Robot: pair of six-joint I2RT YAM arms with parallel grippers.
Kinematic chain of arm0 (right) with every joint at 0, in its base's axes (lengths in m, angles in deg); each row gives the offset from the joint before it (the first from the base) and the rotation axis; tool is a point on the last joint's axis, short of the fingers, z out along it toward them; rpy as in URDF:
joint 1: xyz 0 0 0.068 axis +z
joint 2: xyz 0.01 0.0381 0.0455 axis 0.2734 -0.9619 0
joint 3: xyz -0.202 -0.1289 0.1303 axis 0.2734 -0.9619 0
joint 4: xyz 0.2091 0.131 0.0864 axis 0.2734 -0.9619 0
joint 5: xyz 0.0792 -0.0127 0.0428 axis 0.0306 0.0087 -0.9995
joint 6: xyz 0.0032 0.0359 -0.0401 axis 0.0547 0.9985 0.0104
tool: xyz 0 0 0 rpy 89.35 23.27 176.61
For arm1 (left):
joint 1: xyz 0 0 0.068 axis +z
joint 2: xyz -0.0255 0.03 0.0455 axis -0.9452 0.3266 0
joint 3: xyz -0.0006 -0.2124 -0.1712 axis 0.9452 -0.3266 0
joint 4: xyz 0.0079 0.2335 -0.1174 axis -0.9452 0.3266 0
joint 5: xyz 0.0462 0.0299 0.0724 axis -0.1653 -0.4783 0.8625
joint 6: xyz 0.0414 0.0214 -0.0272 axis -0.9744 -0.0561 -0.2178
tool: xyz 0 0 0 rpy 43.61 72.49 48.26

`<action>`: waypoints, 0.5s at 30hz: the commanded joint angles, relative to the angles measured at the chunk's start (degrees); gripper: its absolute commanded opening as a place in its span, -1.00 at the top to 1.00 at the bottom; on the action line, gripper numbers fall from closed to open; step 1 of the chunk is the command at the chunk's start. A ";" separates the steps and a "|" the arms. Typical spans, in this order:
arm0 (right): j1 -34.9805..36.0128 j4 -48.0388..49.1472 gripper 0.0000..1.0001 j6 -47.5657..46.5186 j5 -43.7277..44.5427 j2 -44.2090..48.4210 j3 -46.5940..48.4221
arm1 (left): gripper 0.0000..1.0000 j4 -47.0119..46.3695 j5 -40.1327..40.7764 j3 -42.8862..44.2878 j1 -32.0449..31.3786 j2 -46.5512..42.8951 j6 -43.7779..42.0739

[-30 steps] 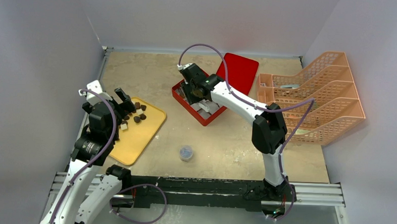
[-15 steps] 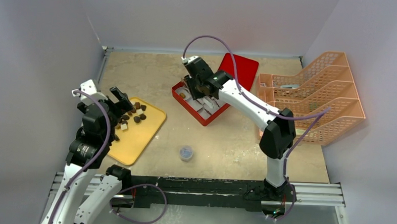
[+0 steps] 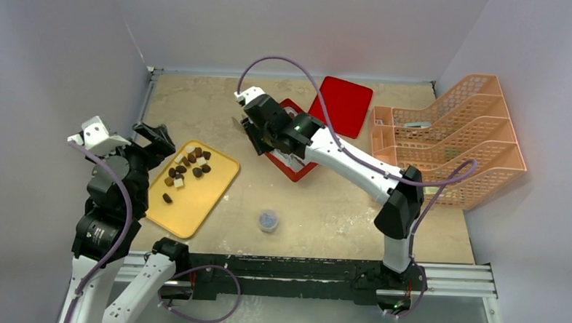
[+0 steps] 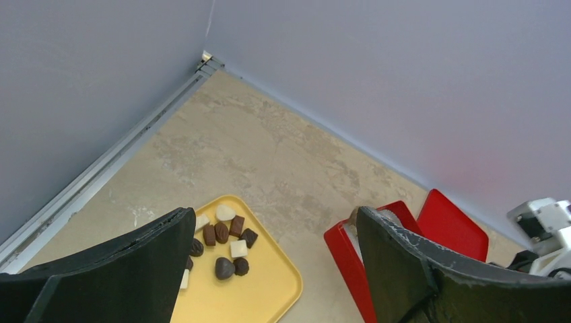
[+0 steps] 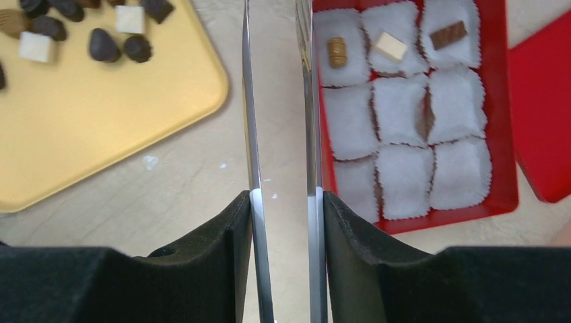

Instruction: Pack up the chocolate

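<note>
Beige tabletop (image 3: 325, 199); chocolate (image 3: 197, 171): tiny dark-brown, few cream lumps on yellow tray (image 3: 194, 201).

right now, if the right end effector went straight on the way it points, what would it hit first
Likely the bare table between the yellow tray and the red box, with the tongs it holds touching first. Height is hard to judge.

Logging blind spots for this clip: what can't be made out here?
- Right wrist: the tongs run off the top edge, so whether their tips hold anything is unseen.
- Top: the right arm covers most of the red box.
- Left wrist: the left gripper hides part of the yellow tray.
- Top: the orange rack contents are too small.
</note>
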 commanded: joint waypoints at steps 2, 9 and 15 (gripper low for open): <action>4.06 3.93 0.16 -1.07 1.23 -1.85 4.73 | -0.78 0.12 2.40 3.81 0.15 -1.26 0.06; 8.37 4.19 0.16 -0.61 0.92 -7.23 7.68 | -0.77 0.30 4.29 5.19 0.15 -3.13 0.14; 12.30 3.30 0.15 -0.94 0.66 -12.17 10.79 | -0.77 0.59 5.19 6.56 0.15 -2.95 -0.35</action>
